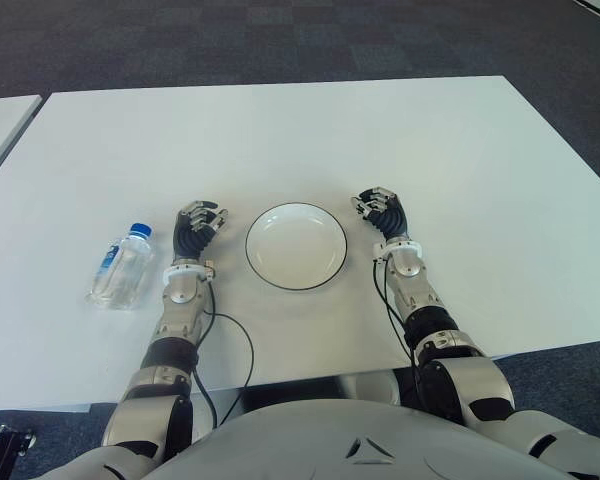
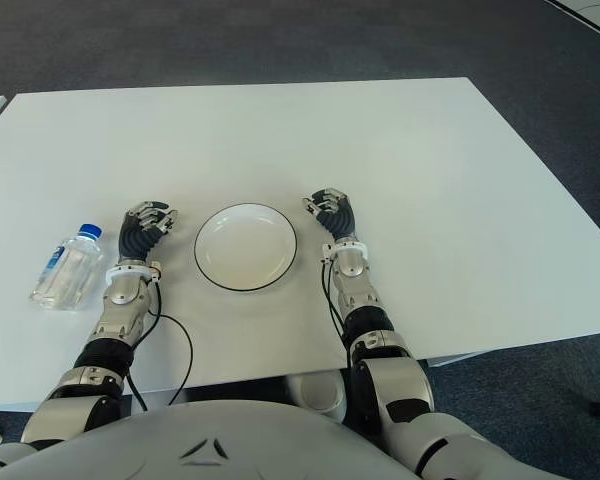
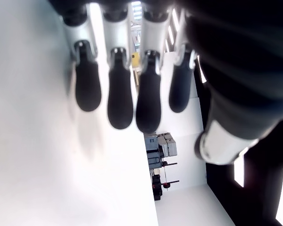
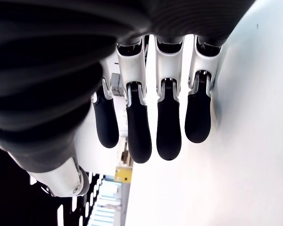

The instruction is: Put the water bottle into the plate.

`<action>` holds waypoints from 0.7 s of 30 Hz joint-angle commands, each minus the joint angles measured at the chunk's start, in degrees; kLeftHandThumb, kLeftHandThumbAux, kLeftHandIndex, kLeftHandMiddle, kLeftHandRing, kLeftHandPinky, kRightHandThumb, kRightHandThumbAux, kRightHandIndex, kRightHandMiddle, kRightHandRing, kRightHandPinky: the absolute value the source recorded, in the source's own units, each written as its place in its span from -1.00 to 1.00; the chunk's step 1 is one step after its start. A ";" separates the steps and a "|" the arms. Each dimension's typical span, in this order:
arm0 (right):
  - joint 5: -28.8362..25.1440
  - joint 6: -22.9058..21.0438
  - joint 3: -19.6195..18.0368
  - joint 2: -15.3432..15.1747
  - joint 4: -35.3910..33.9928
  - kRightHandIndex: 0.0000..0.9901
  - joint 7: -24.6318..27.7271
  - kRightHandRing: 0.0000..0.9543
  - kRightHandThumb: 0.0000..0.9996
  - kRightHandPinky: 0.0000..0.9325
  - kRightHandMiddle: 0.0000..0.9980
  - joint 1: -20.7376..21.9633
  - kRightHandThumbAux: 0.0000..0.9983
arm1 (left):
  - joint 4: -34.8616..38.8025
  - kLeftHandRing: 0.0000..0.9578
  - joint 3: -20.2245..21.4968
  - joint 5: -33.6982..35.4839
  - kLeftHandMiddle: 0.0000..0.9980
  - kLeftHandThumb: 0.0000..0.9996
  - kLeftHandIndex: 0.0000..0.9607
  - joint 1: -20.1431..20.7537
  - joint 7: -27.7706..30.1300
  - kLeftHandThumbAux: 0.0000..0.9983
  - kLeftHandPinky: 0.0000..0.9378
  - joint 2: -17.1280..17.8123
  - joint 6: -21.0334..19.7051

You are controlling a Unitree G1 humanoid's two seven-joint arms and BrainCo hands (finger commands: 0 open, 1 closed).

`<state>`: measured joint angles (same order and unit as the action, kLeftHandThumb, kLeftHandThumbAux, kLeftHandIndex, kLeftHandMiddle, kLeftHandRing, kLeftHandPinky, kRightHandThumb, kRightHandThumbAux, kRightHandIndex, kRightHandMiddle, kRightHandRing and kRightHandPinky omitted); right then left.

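Bottle [image 1: 122, 267] lies on table [image 1: 310, 130], left of my left hand [image 1: 197, 228]. Plate [image 1: 296, 246] between hands. Right hand [image 1: 382, 211] beside plate. Both seemingly relaxed, holding nothing.

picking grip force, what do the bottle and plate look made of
Bottle: looks like thin clear plastic, glossy; you see through it to the table, with a blue cap and a blue label. It lies on its side.

Plate: looks like glazed ceramic, though melamine is possible; smooth white with a thin dark rim line and a soft sheen.
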<state>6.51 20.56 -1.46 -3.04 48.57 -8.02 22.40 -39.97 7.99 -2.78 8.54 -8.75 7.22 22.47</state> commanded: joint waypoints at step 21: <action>-0.69 -0.50 -0.12 0.31 -0.80 -0.13 0.31 0.14 0.41 0.19 0.08 -1.26 0.46 | 25.22 0.35 -9.42 -41.48 0.14 0.57 -0.15 -12.00 -34.41 0.40 0.29 1.23 -13.42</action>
<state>6.57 20.56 -1.34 -2.94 47.57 -8.07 22.25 -16.05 0.84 -33.71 -2.15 -33.30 7.31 14.90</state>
